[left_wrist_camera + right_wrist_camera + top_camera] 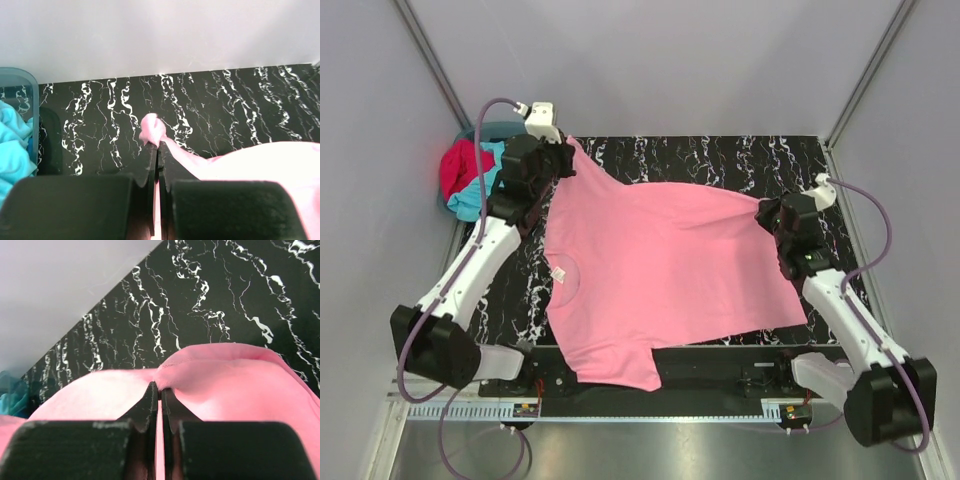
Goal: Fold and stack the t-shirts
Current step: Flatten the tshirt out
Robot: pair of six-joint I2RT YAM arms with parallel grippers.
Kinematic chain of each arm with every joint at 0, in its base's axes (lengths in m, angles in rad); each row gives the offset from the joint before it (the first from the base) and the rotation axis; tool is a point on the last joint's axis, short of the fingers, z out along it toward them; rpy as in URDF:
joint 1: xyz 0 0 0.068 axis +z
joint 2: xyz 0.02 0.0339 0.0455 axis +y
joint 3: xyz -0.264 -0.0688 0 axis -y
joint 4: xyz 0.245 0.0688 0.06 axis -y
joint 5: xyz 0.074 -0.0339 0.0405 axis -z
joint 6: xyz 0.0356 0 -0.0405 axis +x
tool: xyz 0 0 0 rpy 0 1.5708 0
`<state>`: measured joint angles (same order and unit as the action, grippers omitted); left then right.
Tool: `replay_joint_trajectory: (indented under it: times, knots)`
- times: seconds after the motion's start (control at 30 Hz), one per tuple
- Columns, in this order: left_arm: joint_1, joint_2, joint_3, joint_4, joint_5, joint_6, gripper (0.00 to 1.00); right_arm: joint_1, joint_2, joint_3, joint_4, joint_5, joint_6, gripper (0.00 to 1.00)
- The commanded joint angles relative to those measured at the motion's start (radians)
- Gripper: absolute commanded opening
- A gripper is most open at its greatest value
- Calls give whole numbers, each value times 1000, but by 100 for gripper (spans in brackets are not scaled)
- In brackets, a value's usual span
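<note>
The light pink t-shirt (pixel 660 270) lies spread over the black marbled table (pixel 720 160), neck label at the left, one sleeve hanging over the near edge. My left gripper (pixel 563 150) is shut on its far-left corner; a pink bunch (pixel 151 130) sticks out of the closed fingertips. My right gripper (pixel 767 212) is shut on the far-right hem of the pink shirt (pixel 225 385), lifting a fold. The turquoise t-shirt (pixel 478 190) and crimson t-shirt (pixel 458 168) lie crumpled in the basket at far left.
A teal plastic basket (pixel 22 82) stands at the table's far left corner, close to my left gripper. Grey walls enclose the back and sides. A metal rail (pixel 650 408) runs along the near edge.
</note>
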<state>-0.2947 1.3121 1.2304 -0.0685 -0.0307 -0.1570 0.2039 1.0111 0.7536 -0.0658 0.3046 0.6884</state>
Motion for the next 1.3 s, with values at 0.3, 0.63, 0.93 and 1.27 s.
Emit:
replay_joint_trajectory:
  times: [0.3, 0.63, 0.93, 1.27]
  knots:
    - [6, 242, 141, 122, -31, 20, 0, -37, 438, 154, 291, 38, -10, 0]
    - [6, 361, 250, 118, -37, 11, 0, -142, 786, 478, 288, -19, -21, 0]
    - [46, 513, 382, 108, -23, 7, 0, -195, 1003, 688, 268, -68, -32, 0]
    - [68, 785, 670, 70, 8, -4, 0, -274, 1172, 880, 235, -93, -35, 0]
